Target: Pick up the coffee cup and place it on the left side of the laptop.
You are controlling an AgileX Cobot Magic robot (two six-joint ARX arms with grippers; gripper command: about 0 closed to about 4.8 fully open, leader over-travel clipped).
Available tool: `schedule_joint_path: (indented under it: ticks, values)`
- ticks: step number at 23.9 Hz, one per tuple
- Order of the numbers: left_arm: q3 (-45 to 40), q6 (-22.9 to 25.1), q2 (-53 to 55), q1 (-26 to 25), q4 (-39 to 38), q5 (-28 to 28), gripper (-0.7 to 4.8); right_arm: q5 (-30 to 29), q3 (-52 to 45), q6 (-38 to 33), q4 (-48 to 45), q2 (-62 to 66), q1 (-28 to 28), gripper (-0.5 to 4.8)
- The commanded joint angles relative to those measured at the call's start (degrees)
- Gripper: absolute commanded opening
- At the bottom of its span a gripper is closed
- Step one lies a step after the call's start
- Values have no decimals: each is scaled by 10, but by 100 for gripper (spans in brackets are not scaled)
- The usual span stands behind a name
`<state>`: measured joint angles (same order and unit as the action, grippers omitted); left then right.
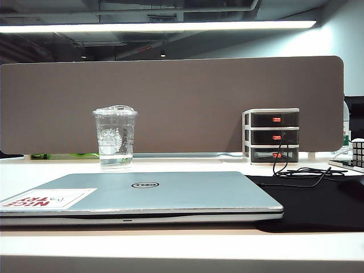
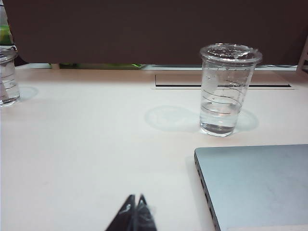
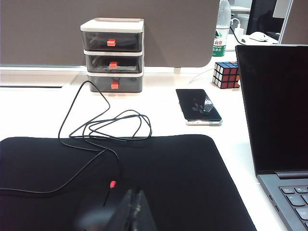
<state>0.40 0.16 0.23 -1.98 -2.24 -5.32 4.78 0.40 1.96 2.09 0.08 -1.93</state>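
Standing upright, lid up, the coffee cup rests on the white surface behind the closed laptop, before a brown partition. It sits well ahead of the left hand, whose fingers are together, empty. The right hand, fingers also together, hovers over a black mat.

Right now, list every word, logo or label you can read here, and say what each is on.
"DELL", in a round badge: lid of the laptop.
"NICE TRY", red letters, upside down, partly cut off: white sticker on that lid.
Round printed logo on the coffee cup: too faint to read.
Green label on the water bottle: too small to read.
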Motion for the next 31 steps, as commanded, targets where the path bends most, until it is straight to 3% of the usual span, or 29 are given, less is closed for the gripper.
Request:
schedule_joint_path:
  ticks: [1, 8, 12, 16, 17, 19, 21, 24, 31]
  values:
    - [0, -2, 1, 0, 6, 1, -5, 3, -3, 0, -6, -1, 0, -1]
    - [0, -2, 1, 0, 10, 1, -5, 2, -3, 0, -6, -1, 0, -1]
    - [0, -49, 1, 0, 10, -21, -5, -16, -3, -25, -6, -1, 0, -1]
    - [0, -77, 1, 0, 10, -139, -5, -147, -3, -75, -6, -1, 0, -1]
    - [0, -77, 1, 0, 10, -185, -5, -231, -4, -80, -6, -1, 0, -1]
    - [0, -77, 1, 1, 8, -226, -5, -334, -4, -80, -6, -1, 0, -1]
    - [0, -77, 1, 2, 6, -230, -5, -421, -4, -80, -6, -1, 0, -1]
    - [0, -77, 1, 2, 6, -230, -4, -480, -4, -80, -6, -1, 0, -1]
    - [0, -106, 1, 2, 9, -228, -5, -484, -4, -80, -6, -1, 0, -1]
